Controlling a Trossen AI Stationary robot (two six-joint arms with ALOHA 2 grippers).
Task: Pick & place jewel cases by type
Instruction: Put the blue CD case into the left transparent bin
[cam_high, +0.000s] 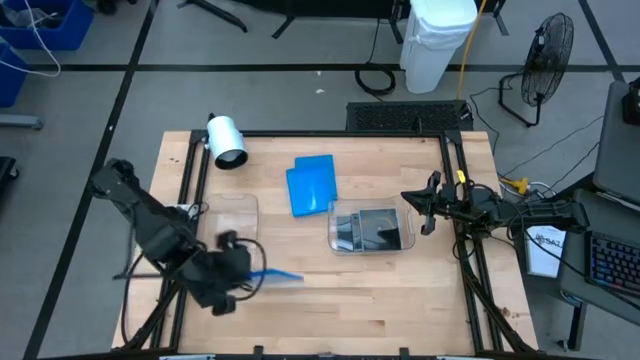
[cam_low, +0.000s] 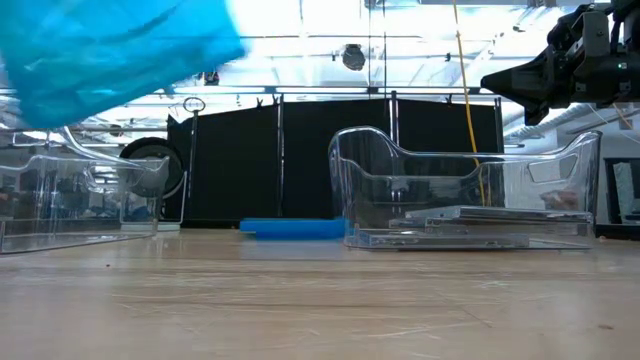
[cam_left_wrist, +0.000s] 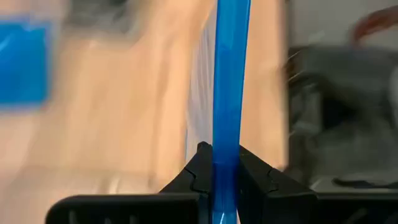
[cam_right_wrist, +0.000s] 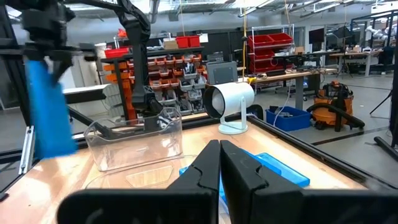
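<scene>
A bright blue jewel case (cam_left_wrist: 230, 93) hangs high above the table's near left part, with my left gripper (cam_high: 248, 272) shut on it. It also shows in the low view (cam_low: 110, 45) and the right wrist view (cam_right_wrist: 46, 112). Two more blue jewel cases (cam_high: 312, 185) lie flat in a stack at the table's middle. Dark jewel cases (cam_high: 372, 232) lie inside a clear tray (cam_high: 338, 240) right of centre. My right gripper (cam_high: 428, 208) waits shut at the right edge, above the table. My left gripper pinches the blue jewel case by one edge (cam_left_wrist: 225, 163), one finger (cam_left_wrist: 200, 169) on each flat face. The fingers slant down from the table's left. The case is lifted clear of the table and hangs tilted below and beyond the fingers.
A second clear tray (cam_high: 228, 215) stands on the table's left part, just behind my left gripper. A white cylinder-shaped device (cam_high: 227, 142) stands at the far left corner. Bare wood lies along the table's near edge.
</scene>
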